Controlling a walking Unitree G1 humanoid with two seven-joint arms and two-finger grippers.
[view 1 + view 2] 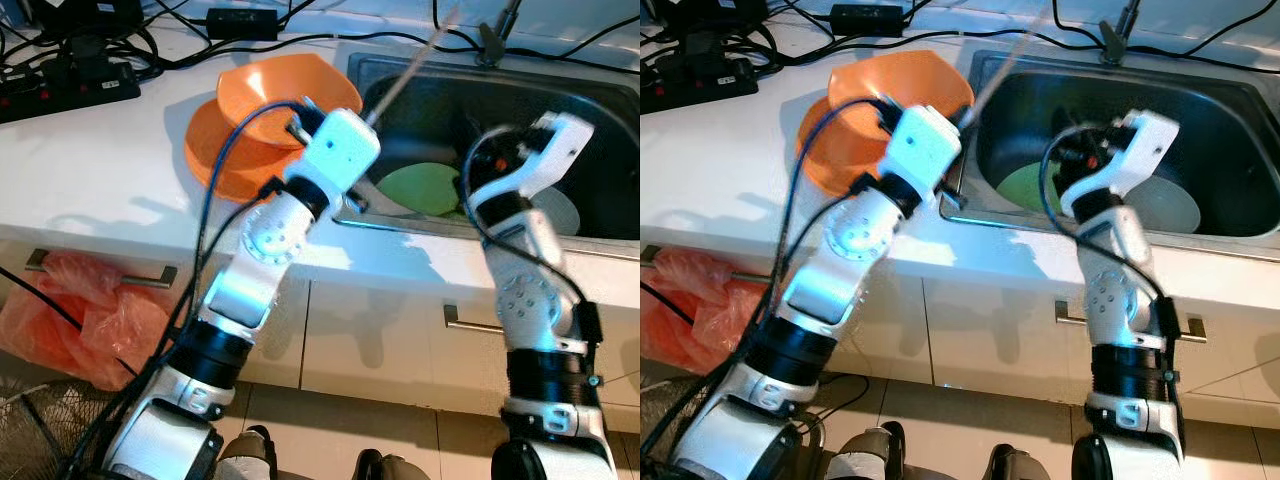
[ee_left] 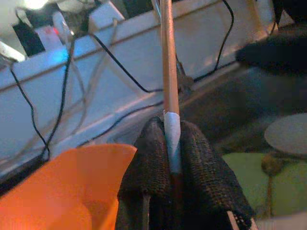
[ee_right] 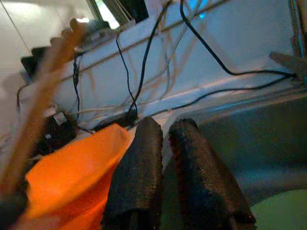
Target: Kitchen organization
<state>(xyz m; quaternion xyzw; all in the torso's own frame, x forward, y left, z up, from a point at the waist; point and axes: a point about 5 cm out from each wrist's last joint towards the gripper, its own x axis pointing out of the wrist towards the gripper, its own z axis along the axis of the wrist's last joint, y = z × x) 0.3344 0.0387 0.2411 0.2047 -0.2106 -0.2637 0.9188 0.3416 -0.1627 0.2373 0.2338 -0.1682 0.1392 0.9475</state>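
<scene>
The left gripper [image 2: 170, 158] is clenched on a long wooden stick [image 2: 168, 67], probably a chopstick, lifted above the counter's edge and slanting toward one o'clock over the sink [image 1: 600, 90]. The right gripper [image 3: 165, 167], fingers slightly apart and holding nothing, hovers above the basin. An orange bowl stacked on an orange plate sits on the counter at ten o'clock from the sink; a green plate [image 1: 418, 188] and a grey plate [image 1: 1160, 205] remain in the basin, so the tidying looks only partly done.

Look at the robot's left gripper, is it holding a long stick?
Yes, the left gripper has its black fingers shut around a long thin wooden stick that points up past the orange bowl.
</scene>
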